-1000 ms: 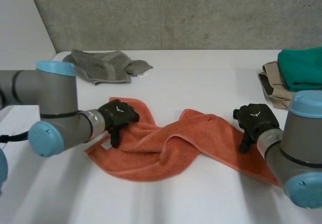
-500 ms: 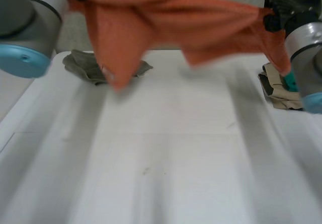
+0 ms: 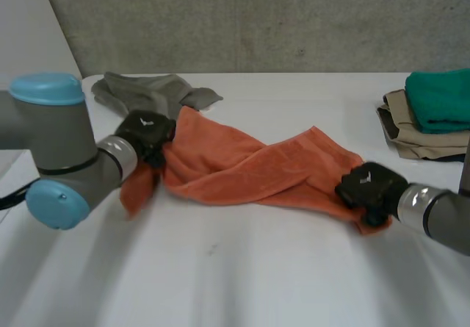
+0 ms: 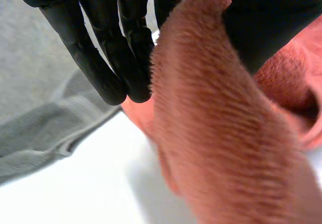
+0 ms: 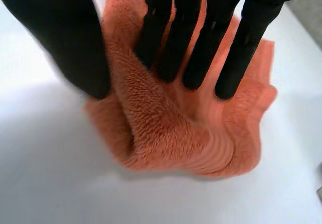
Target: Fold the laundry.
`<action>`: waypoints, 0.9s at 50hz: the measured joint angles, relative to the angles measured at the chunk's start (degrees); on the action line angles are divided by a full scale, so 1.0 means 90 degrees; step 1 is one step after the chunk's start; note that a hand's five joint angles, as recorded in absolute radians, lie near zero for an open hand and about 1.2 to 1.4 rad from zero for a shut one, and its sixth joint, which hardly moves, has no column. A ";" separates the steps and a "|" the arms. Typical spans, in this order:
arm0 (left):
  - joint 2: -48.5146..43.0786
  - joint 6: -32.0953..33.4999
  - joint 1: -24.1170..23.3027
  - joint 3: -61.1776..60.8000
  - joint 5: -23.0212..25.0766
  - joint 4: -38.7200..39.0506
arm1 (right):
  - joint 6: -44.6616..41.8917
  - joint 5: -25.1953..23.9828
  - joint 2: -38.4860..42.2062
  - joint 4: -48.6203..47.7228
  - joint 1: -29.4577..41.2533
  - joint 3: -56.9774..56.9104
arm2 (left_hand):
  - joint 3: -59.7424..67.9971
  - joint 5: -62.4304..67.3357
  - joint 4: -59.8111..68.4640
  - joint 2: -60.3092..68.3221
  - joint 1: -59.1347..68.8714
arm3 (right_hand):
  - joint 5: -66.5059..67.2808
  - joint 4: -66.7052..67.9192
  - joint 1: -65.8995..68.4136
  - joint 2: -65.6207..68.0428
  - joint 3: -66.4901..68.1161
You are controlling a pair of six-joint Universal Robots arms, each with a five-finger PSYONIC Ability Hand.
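The orange towel lies across the middle of the white surface, strung between the two hands with a twist along its length, so it is neither flat nor folded. The left hand has the towel's left end, just beside a crumpled grey cloth. In the left wrist view a thick roll of towel sits between its straight fingers and its thumb, so it is pinching the cloth. The right hand is at the towel's right end, low on the surface. In the right wrist view a ridge of bunched towel runs up between its thumb and its fingers, so it grips that end too. A folded green piece on a folded beige one sits well apart at the right edge.

The step in hand looks like spreading the towel out, before any fold is made. The next move calls for taking out the twist: both hands need to hold true corners, not bunched edges, and pull apart evenly so the cloth lies flat. The left end hangs in a loose flap below the hand, which suggests its grip is not at a corner and may need resetting.
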 measured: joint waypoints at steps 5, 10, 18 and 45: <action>-0.0075 0.0080 -0.0122 0.0128 -0.0054 -0.0137 | -0.0056 0.0205 -0.0407 0.0018 -0.0009 0.0209 | -0.2489 -0.2319 -0.2565 -0.2574 -0.2519 | -0.2441 -0.2394 -0.2373 -0.2270 -0.2296; 0.0254 0.0192 -0.0061 0.0124 -0.0143 -0.0217 | 0.0433 0.0403 -0.0994 0.0040 0.0093 -0.0023 | -0.4934 -0.4783 -0.5035 -0.4997 -0.4665 | -0.2984 -0.2887 -0.2838 -0.2503 -0.2759; 0.1173 0.0240 0.0448 -0.0498 -0.0396 -0.0327 | 0.1285 0.0155 -0.1204 0.0059 0.0411 -0.0895 | -0.5726 -0.5587 -0.5786 -0.5775 -0.5362 | -0.3139 -0.3003 -0.2980 -0.2503 -0.2966; 0.0388 -0.0653 0.1373 -0.1487 0.0280 -0.0465 | 0.0136 -0.0541 0.3376 0.0098 0.1761 -0.5615 | -0.4927 -0.4704 -0.4967 -0.4994 -0.4508 | -0.2369 -0.2475 -0.2581 -0.2488 -0.2470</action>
